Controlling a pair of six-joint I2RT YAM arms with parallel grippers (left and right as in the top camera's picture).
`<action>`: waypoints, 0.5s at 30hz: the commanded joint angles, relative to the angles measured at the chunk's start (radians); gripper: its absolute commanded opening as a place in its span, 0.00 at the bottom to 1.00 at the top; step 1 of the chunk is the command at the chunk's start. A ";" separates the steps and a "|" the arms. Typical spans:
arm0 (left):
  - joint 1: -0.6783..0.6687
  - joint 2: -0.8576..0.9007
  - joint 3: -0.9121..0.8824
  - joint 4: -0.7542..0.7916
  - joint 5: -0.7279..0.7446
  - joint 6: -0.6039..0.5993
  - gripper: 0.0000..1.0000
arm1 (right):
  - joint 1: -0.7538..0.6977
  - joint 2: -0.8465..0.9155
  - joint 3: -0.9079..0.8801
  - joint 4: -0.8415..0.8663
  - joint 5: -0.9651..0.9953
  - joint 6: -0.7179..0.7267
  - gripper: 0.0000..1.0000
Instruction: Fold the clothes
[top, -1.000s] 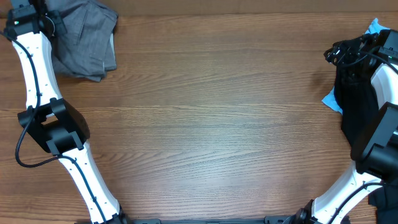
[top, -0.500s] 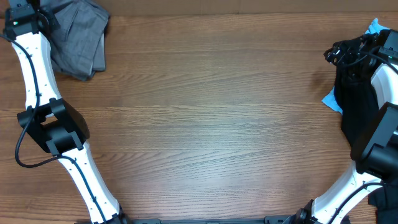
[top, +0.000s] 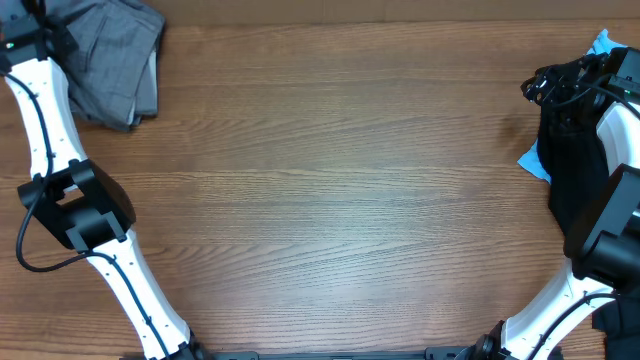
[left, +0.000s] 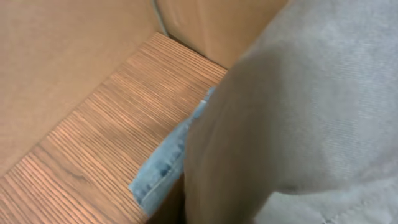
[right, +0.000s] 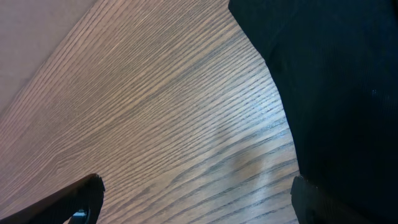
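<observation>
Left jaws: can't tell how they stand. In the wrist view the plain grey cotton shorts (left: 323, 93) fill the right half, right up against the lens, and the fingers are hidden by cloth. At the grey's lower-left edge 1 strip of faded-denim cloth (left: 163, 167) w/ a stitched hem lies on the wood-grain desk (left: 93, 143) and runs in under the grey fabric. Tan board walls (left: 68, 56) meet in a corner behind.

Right jaws: wide apart, holding nothing, only bare desk btwn them. 2 black fingertips (right: 84, 198) show at the bottom corners of the wrist view. The black garment (right: 336, 81) lies on the desk to the right, its edge coming down to the right-hand fingertip; touching or not, can't tell.

Overhead count: 2 white-and-black arms, left arm (top: 42, 115) and right arm (top: 618, 135). 1 grey shorts, bunched at the far-left corner of the desk at the left arm's tip. 1 black garment, heaped at the right edge around the right arm's wrist. 1 light-blue cloth (top: 603, 45), peeking from under the black in 2 spots. Grey and black are well apart, on opposite sides of the desk.
</observation>
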 joint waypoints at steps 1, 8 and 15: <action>0.040 0.043 0.021 0.034 -0.048 -0.011 0.26 | 0.001 0.001 0.023 0.004 0.002 0.001 1.00; 0.052 0.058 0.021 0.042 -0.044 0.037 0.51 | 0.001 0.001 0.023 0.004 0.002 0.001 1.00; 0.014 -0.002 0.029 0.042 0.008 0.055 0.42 | 0.001 0.001 0.023 0.003 0.002 0.001 1.00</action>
